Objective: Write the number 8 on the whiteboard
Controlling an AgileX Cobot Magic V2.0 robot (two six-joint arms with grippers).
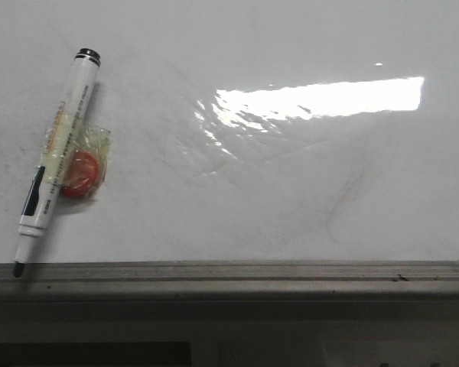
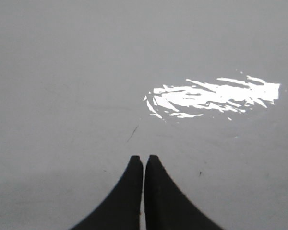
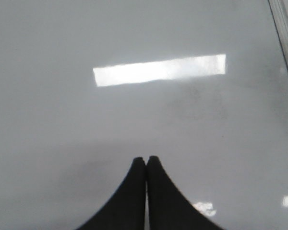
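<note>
Front view: we see the marker (image 1: 59, 160) lying at nine o'clock on the whiteboard (image 1: 291, 191), long axis one-to-seven o'clock, tip near the frame (image 1: 237, 274); no number 8 drawn. Left wrist view: left gripper (image 2: 143, 160) closed, empty; marker unseen. Right wrist view: right gripper (image 3: 146, 160) likewise; the left arm is probably nearer.

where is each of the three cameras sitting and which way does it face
Front view: faces forward over the glossy white whiteboard with its grey frame strip, a white black-capped marker with a red round magnet beside it; no robot parts.
Left wrist view: looks down on bare board past the shut left claw.
Right wrist view: same, shut right claw, frame at the edge.
All views share the board and ceiling-light glare.
</note>
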